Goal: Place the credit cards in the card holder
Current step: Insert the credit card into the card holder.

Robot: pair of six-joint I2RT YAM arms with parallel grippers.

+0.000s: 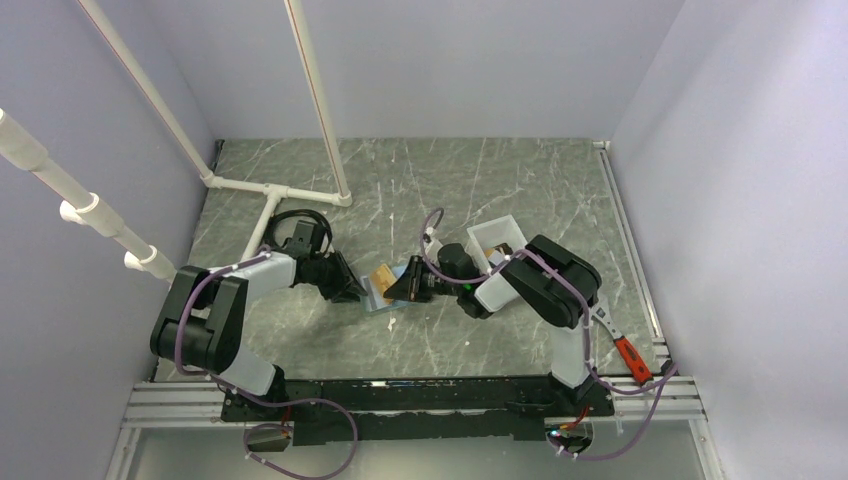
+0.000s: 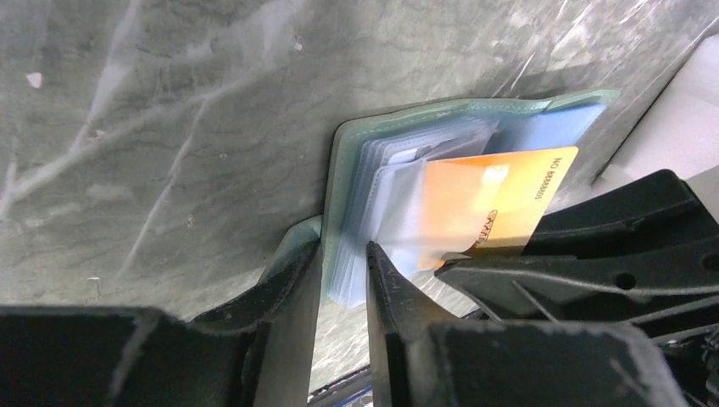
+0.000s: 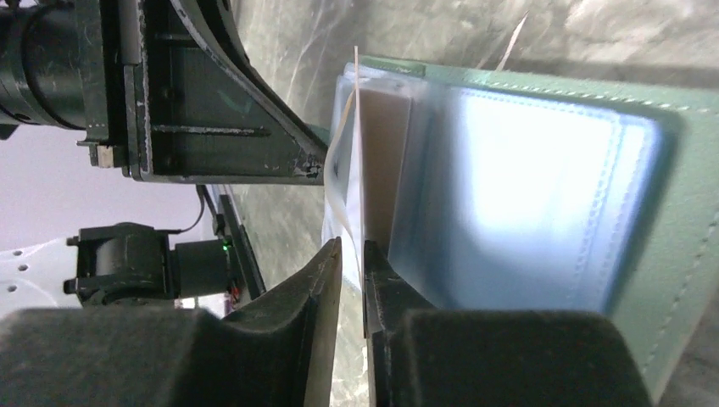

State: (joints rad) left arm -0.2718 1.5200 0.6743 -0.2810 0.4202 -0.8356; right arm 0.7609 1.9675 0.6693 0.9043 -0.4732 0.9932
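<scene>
The card holder (image 1: 375,298) lies open on the table between both grippers, sage-green outside (image 2: 339,170) with light blue clear sleeves (image 3: 526,195). My left gripper (image 1: 352,290) is shut on its sleeve stack at the near edge (image 2: 343,280). The orange-yellow credit card (image 2: 492,199) sits partly inside a clear sleeve, with its outer end sticking out. My right gripper (image 1: 400,285) is opening around that outer end; the card shows edge-on (image 3: 357,127) between the right gripper's jaws (image 3: 352,263). I cannot pick out the pale whitish card with certainty.
A white open-fronted bin (image 1: 497,240) stands just behind the right gripper. A red-handled tool (image 1: 630,355) lies at the right front edge. White pipe framing (image 1: 280,190) runs across the back left. Walls close in on three sides.
</scene>
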